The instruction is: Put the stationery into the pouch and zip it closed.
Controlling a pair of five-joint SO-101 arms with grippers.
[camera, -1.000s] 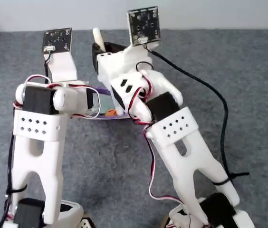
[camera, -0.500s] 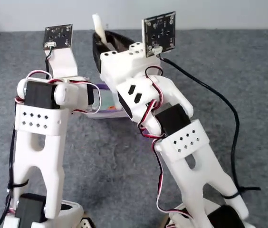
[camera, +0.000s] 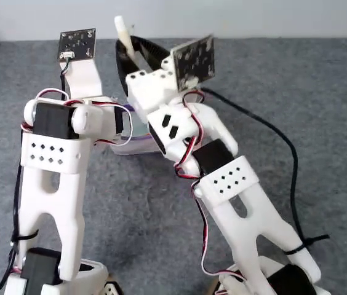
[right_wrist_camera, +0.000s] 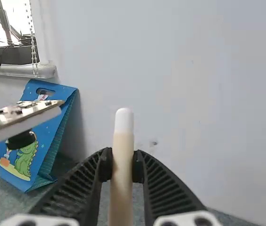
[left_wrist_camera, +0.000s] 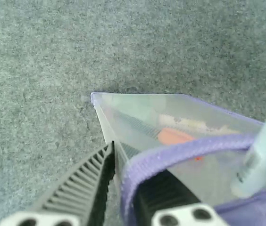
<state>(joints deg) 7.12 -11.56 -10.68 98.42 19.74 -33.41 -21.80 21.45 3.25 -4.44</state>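
Counter's covered in grey carpet-type stuff. Clear pouch with a purple edge is held up above it by the left tool, and a black cable trails across well away from that tool.

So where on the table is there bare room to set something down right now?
Widest bare carpet lies right of the black cable. A second patch sits between the two arms' lower links, on the near side of the pouch. Crowded around the pouch: the left gripper pinches its edge and the right gripper holds a pen raised nearby.
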